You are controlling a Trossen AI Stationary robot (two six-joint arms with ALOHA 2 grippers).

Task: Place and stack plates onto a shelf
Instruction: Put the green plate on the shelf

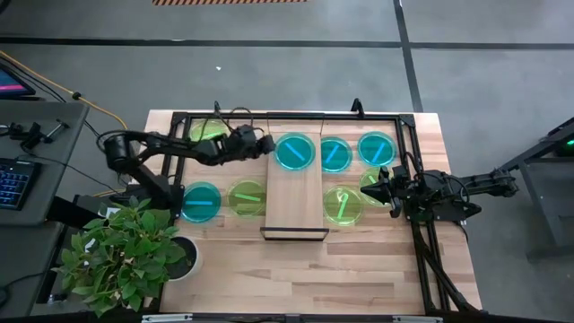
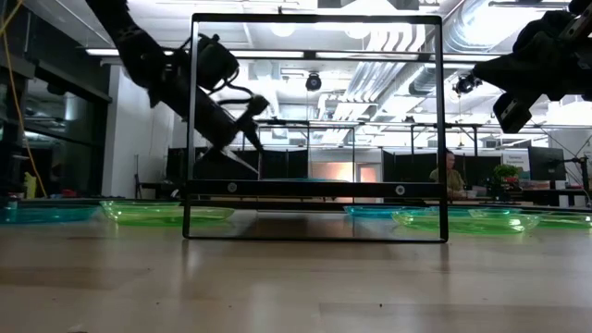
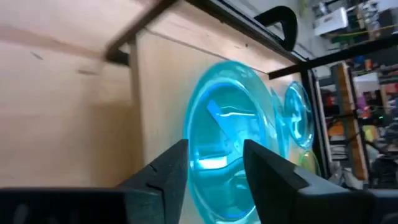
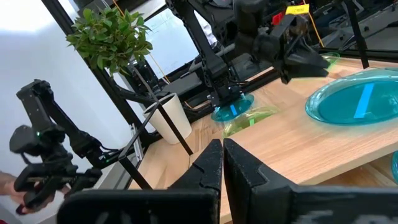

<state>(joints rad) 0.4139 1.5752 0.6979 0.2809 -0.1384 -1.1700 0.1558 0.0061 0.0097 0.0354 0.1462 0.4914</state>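
The shelf stands mid-table, a light-wood board in a thin black frame. One cyan plate lies flat on its far end and fills the left wrist view. My left gripper hovers at that plate's left rim, tilted down, its fingers open and holding nothing. On the table lie further plates: green, cyan and green left of the shelf, and cyan, cyan, green and green right of it. My right gripper is shut and empty over that last green plate.
A black metal frame runs round the table's back and right side. A potted plant stands at the near left corner. The shelf's near half is bare wood, and so is the tabletop in front of it.
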